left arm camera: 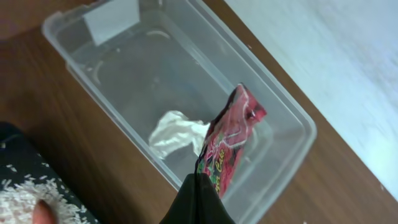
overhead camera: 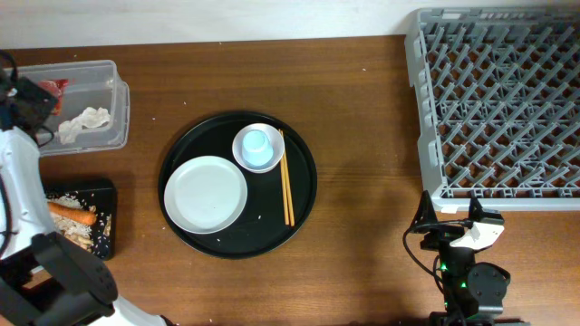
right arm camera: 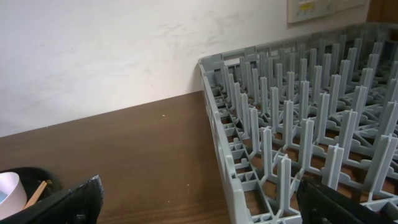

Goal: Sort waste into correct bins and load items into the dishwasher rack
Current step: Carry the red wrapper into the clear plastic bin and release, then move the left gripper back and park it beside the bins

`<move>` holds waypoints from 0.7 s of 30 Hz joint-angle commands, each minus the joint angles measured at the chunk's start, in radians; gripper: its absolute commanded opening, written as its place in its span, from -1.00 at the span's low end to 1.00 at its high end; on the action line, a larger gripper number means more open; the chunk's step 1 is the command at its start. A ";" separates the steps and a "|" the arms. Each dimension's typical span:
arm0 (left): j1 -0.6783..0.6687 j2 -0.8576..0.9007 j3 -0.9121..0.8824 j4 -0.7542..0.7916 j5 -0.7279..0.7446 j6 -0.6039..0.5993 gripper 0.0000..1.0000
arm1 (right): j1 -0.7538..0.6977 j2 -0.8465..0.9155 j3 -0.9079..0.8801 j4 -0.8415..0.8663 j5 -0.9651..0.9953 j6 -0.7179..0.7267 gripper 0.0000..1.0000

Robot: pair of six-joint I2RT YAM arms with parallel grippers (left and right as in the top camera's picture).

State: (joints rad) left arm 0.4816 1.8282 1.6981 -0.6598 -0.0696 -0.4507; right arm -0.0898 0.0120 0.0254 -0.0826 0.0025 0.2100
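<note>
My left gripper [left arm camera: 199,182] is shut on the red wrapper [left arm camera: 231,144] and holds it over the clear plastic tub [left arm camera: 124,68], where crumpled white tissue [left arm camera: 177,132] lies. Overhead, the tub [overhead camera: 116,107] is at the far left, with the tissue [overhead camera: 83,122] in it and the wrapper [overhead camera: 53,89] above it. The shallow black bin [overhead camera: 107,195] holds the carrot [overhead camera: 72,215] and rice. The white plate [overhead camera: 206,193], the white bowl [overhead camera: 268,158] with the blue cup [overhead camera: 256,143] in it, and the chopsticks [overhead camera: 285,188] rest on the round tray. My right gripper [right arm camera: 199,205] is open and empty beside the grey rack [right arm camera: 298,124].
The round black tray [overhead camera: 236,234] sits mid-table. The rack [overhead camera: 498,100] fills the far right corner. My right arm [overhead camera: 458,244] stands just in front of the rack's near left corner. A wall runs along the table's back edge.
</note>
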 commanded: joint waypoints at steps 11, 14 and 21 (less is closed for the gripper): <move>0.002 0.018 0.016 -0.014 0.469 -0.023 0.98 | 0.006 -0.006 -0.020 0.001 0.009 0.005 0.96; -0.006 -0.012 0.016 -0.015 0.860 -0.114 0.98 | 0.006 -0.006 -0.020 0.001 0.009 0.005 0.97; -0.187 -0.013 0.016 -0.371 0.989 0.183 0.98 | 0.006 -0.006 -0.020 0.001 0.009 0.005 0.97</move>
State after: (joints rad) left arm 0.3664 1.8286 1.7096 -0.9737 0.8581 -0.4423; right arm -0.0898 0.0120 0.0254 -0.0826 0.0029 0.2100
